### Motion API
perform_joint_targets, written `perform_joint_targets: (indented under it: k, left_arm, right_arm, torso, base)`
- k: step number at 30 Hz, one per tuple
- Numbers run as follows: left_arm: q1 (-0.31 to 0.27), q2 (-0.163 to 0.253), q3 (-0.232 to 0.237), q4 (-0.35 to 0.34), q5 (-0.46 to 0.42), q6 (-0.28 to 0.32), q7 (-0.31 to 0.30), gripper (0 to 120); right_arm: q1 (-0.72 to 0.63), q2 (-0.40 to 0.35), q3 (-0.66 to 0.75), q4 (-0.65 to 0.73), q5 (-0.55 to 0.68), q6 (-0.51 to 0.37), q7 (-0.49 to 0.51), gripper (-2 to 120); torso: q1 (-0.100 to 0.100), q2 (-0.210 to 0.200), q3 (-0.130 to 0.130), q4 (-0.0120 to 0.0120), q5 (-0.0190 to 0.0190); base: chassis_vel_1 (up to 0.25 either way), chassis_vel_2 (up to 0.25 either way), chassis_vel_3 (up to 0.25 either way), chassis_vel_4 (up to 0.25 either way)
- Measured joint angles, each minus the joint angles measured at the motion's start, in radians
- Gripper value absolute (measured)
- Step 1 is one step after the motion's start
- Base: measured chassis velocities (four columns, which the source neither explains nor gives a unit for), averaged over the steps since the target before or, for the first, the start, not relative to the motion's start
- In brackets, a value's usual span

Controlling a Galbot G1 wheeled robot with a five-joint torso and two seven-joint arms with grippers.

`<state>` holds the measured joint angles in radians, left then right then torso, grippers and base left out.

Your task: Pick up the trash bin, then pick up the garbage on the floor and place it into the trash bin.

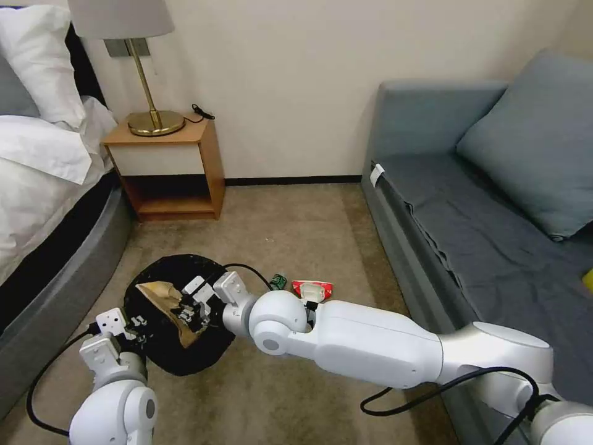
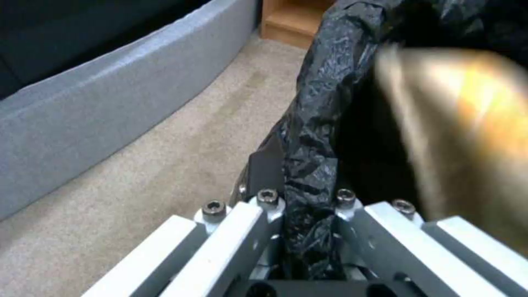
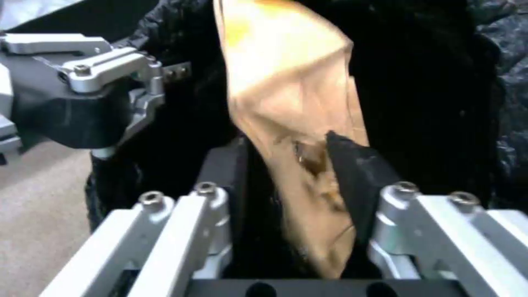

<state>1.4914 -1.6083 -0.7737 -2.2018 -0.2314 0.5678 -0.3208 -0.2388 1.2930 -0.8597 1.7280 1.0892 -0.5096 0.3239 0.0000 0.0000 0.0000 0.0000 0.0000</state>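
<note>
over the carpet between bed and sofa, the left gripper (image 1: 137, 326) is clamped on the bagged rim of the trash bin (image 1: 162, 355), holding its mouth up toward the right gripper (image 1: 188, 307), which sits over the opening with the gold-brown snack wrapper (image 1: 162, 295) between its fingers, which are opening to let it go. judging by that, the bin is held close so the drop is short. the small bottle (image 1: 278, 282) and red-and-white packet (image 1: 312, 289) lie on open carpet by the sofa's front edge, with room to reach.
</note>
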Motion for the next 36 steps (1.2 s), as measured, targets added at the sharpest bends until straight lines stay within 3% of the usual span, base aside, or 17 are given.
perform_joint_targets:
  k: [2,5,7,11,15,17,20,24,25,29,30,36]
  left_arm:
    - [0.000,0.000,0.000,0.000,0.000,0.000,0.000,2]
    - [0.001,0.000,0.000,0.000,-0.001,-0.002,0.001,2]
    - [0.002,0.000,0.000,0.000,-0.001,-0.003,0.000,2]
    - [0.003,0.000,-0.002,-0.003,-0.003,-0.004,0.001,2]
    - [0.002,0.000,-0.004,-0.004,-0.005,-0.004,0.001,2]
    - [0.001,0.000,-0.010,-0.004,-0.010,-0.004,0.002,2]
    - [-0.001,0.000,-0.014,-0.004,-0.014,-0.004,0.002,2]
    - [-0.005,0.000,-0.026,0.004,-0.026,-0.004,0.003,2]
    - [-0.005,0.000,-0.026,0.004,-0.026,-0.004,0.003,2]
    - [-0.008,0.000,-0.034,0.011,-0.040,-0.005,0.003,2]
    - [-0.008,0.000,-0.034,0.011,-0.040,-0.005,0.003,2]
    - [-0.009,0.000,-0.035,0.015,-0.045,-0.005,0.005,2]
  right_arm:
    - [-0.001,-0.002,0.001,0.000,-0.003,-0.001,0.001,44]
    - [-0.002,-0.007,0.011,0.002,-0.011,-0.003,0.001,59]
    - [-0.002,-0.010,0.015,0.002,-0.017,-0.003,0.001,61]
    - [0.005,-0.032,0.045,0.013,-0.036,0.000,0.000,82]
    - [0.008,-0.047,0.070,0.029,-0.042,0.003,0.000,89]
    - [0.009,-0.089,0.118,0.059,-0.052,0.008,-0.001,98]
    - [0.005,-0.137,0.159,0.075,-0.062,0.016,-0.005,99]
    - [-0.080,-0.288,0.332,0.140,-0.124,0.092,-0.041,100]
    - [-0.080,-0.288,0.332,0.140,-0.124,0.092,-0.041,100]
    - [-0.248,-0.381,0.558,0.200,-0.174,0.204,-0.071,100]
    - [-0.248,-0.381,0.558,0.200,-0.174,0.204,-0.071,100]
    - [-0.494,-0.425,0.891,0.303,-0.317,0.351,-0.086,100]
  torso:
    - [0.000,0.000,0.000,0.0000,0.0000]
    - [0.000,0.000,0.000,0.0000,0.0000]
    - [0.000,0.000,0.000,0.0000,0.0000]
    - [0.000,0.000,0.000,0.0000,0.0000]
    - [0.000,0.000,0.000,0.0001,0.0001]
    - [0.000,0.000,0.000,0.0002,0.0002]
    - [0.000,0.000,0.000,0.0003,0.0002]
    - [0.000,0.000,0.000,-0.0001,0.0003]
    - [0.000,0.000,0.000,-0.0001,0.0003]
    - [0.000,0.000,0.000,-0.0002,0.0006]
    - [0.000,0.000,0.000,-0.0002,0.0006]
    - [0.000,0.000,0.000,-0.0002,0.0004]
  base:
    - [0.000,0.000,0.000,0.000]
    - [0.000,0.000,0.000,0.000]
    - [0.000,0.000,0.000,0.000]
    - [0.000,0.000,0.000,0.000]
    - [0.000,0.000,0.000,0.000]
    - [0.000,0.000,0.000,0.000]
    - [0.000,0.000,0.000,0.000]
    - [0.000,0.000,0.000,0.000]
    - [0.000,0.000,0.000,0.000]
    - [0.000,0.000,0.000,0.000]
    - [0.000,0.000,0.000,0.000]
    - [0.000,0.000,0.000,0.000]
